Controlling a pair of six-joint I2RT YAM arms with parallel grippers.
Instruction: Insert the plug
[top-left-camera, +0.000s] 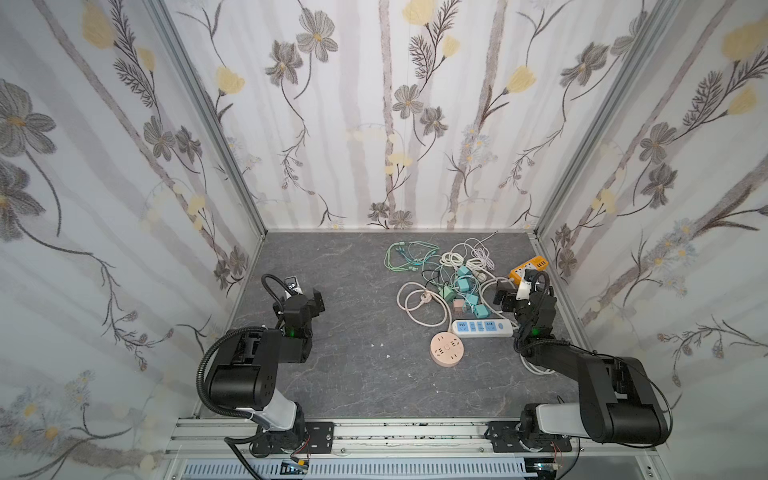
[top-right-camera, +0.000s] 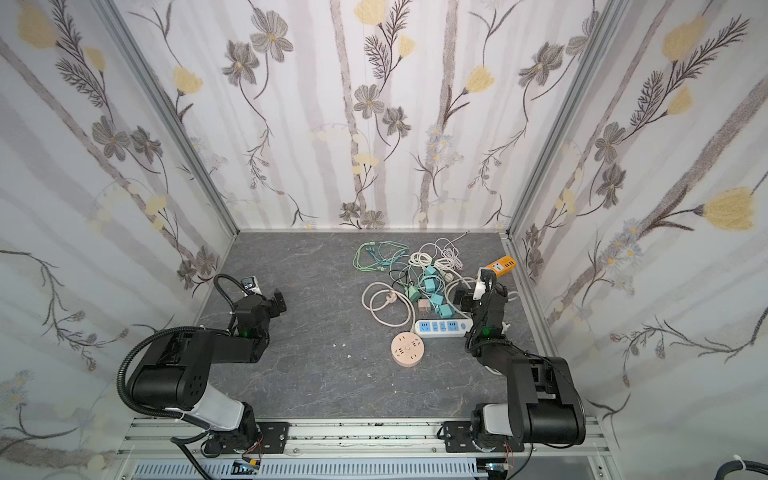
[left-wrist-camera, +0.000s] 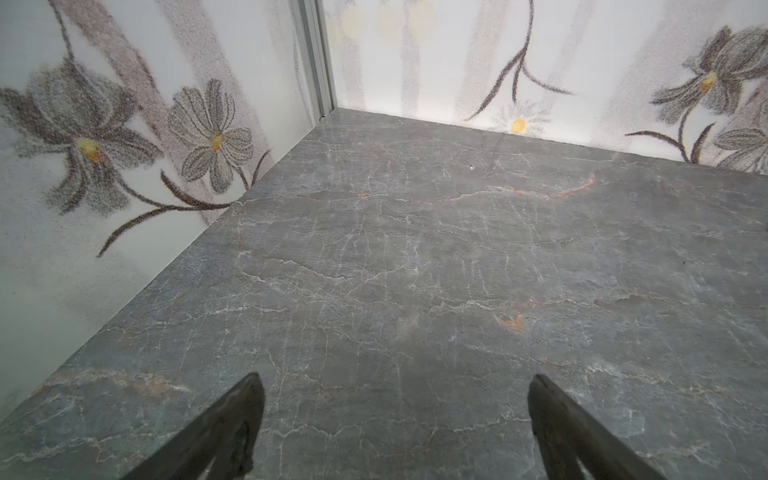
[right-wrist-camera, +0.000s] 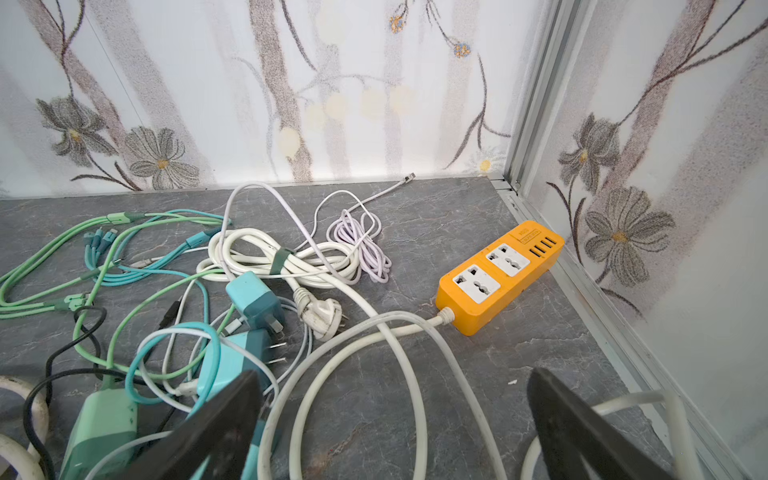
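Note:
A tangle of cords lies at the back right of the grey table (top-left-camera: 353, 386). In it are a white three-pin plug (right-wrist-camera: 320, 316), a beige plug (top-left-camera: 424, 297) on a looped cable, and several teal chargers (right-wrist-camera: 255, 301) with bare pins. An orange power strip (right-wrist-camera: 500, 276) sits by the right wall. A white and blue power strip (top-left-camera: 482, 327) and a round pinkish socket (top-left-camera: 446, 349) lie nearer the front. My right gripper (right-wrist-camera: 395, 376) hovers open over white cable loops, holding nothing. My left gripper (left-wrist-camera: 395, 380) stands open over bare table at the left.
Flowered walls (top-left-camera: 395, 124) close the table in on three sides, with metal corner posts (right-wrist-camera: 536, 95). Green and teal cables (top-left-camera: 409, 257) spread toward the back wall. A thin lilac cable (right-wrist-camera: 361, 241) is coiled near the orange strip. Small white specks (top-left-camera: 380, 345) dot the middle.

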